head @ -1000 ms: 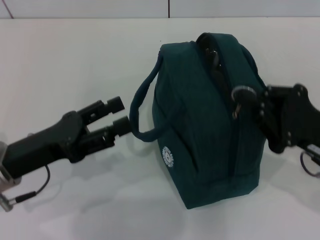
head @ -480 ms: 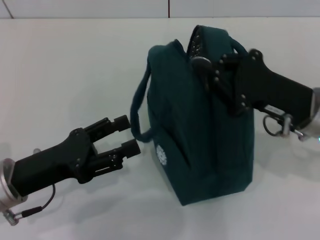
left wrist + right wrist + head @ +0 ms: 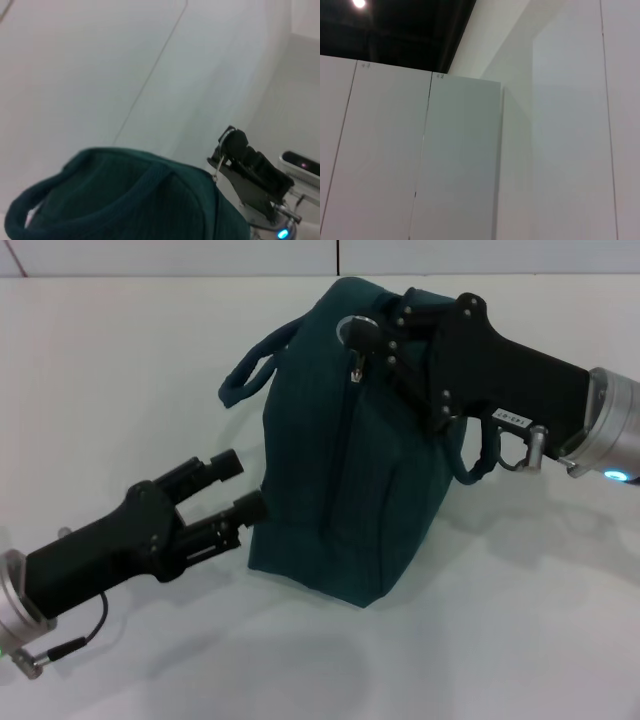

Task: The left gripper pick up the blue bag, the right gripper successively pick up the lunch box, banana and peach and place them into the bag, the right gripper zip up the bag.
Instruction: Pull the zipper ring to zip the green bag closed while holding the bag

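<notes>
Right gripper (image 3: 362,338) sits at the top of the blue bag (image 3: 350,460), fingers closed together around the metal zip pull (image 3: 356,368); the ring loops around the fingertips, near the bag's far upper end. The left wrist view shows the same: ring looped around the black claw at the bag's top edge (image 3: 218,165).

Bag stands on the white table (image 3: 120,370), leaning toward the right arm; top seam looks closed along most of its visible length, though the last stretch under the gripper is hidden, so I can't confirm the zip is fully home. Lunch box, banana and peach are not visible anywhere; presumably inside the bag.

Left gripper (image 3: 240,488) is near the bag's lower left side, fingers apart and gripping nothing; the lower finger (image 3: 245,508) is right at the fabric, possibly touching. One loop handle (image 3: 250,375) sticks out free at the bag's upper left.

For this step, my read:
- pull along the zip line, not upward; upward force tips the bag, and it's already leaning
- left gripper bracing the bag's side would stop it sliding with the pull; a bag this soft will follow the zip otherwise
- keep the pinch on the ring itself; it's small and could slip out under side load
</notes>
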`<state>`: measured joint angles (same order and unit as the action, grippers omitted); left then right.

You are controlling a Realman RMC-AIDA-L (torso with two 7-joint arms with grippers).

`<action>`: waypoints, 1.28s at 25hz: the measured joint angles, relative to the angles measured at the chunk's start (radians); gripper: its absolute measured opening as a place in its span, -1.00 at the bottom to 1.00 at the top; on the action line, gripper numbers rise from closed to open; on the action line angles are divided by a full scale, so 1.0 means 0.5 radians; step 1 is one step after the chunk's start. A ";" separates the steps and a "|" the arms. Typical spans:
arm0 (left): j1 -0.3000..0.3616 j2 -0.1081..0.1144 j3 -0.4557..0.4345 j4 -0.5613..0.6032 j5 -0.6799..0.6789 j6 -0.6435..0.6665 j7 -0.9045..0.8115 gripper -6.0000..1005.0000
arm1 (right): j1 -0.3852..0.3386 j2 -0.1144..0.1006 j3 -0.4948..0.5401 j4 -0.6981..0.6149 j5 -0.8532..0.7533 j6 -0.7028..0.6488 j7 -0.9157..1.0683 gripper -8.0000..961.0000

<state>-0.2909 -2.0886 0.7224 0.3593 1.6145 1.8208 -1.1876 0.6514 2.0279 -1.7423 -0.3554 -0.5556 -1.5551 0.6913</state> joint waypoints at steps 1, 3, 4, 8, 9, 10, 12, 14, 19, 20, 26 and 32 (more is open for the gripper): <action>0.001 0.000 0.000 -0.007 -0.017 -0.006 0.015 0.65 | 0.000 0.000 -0.002 -0.005 0.000 0.003 0.000 -0.95; -0.003 0.000 0.000 -0.021 -0.035 -0.026 0.040 0.65 | -0.003 0.000 -0.012 -0.009 0.001 0.006 0.000 -0.95; -0.006 -0.001 0.000 -0.028 -0.039 -0.040 0.053 0.65 | -0.005 0.000 -0.017 -0.011 0.001 0.006 0.000 -0.95; -0.018 -0.004 0.001 -0.082 -0.050 -0.107 0.131 0.65 | -0.008 0.000 -0.032 -0.019 0.001 0.013 -0.004 -0.95; -0.025 -0.004 0.004 -0.098 -0.054 -0.119 0.151 0.65 | -0.005 0.000 -0.032 -0.021 0.001 0.016 -0.010 -0.95; -0.030 -0.004 0.006 -0.104 -0.057 -0.124 0.159 0.65 | -0.003 0.000 -0.032 -0.024 0.001 0.019 -0.016 -0.95; -0.036 -0.004 0.008 -0.108 -0.062 -0.133 0.165 0.65 | 0.002 0.000 -0.032 -0.032 0.001 0.028 -0.032 -0.95; -0.039 -0.004 0.002 -0.108 -0.089 -0.147 0.173 0.65 | 0.005 0.000 -0.032 -0.035 0.001 0.035 -0.040 -0.95; -0.068 -0.004 0.012 -0.109 -0.167 -0.160 0.188 0.65 | 0.015 0.000 -0.031 -0.037 0.001 0.039 -0.054 -0.95; -0.083 -0.004 0.014 -0.111 -0.167 -0.161 0.188 0.65 | 0.019 0.000 -0.031 -0.037 0.001 0.041 -0.054 -0.95; -0.183 -0.004 0.023 -0.173 -0.159 -0.212 0.194 0.60 | 0.022 0.000 -0.031 -0.041 0.001 0.044 -0.055 -0.95; -0.279 0.001 0.088 -0.215 -0.132 -0.325 0.113 0.45 | 0.010 0.000 -0.032 -0.041 0.001 0.044 -0.043 -0.95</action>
<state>-0.4304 -2.0883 0.7665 0.2517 1.5484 1.6584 -1.1311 0.6563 2.0279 -1.7581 -0.3759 -0.5553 -1.5331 0.6697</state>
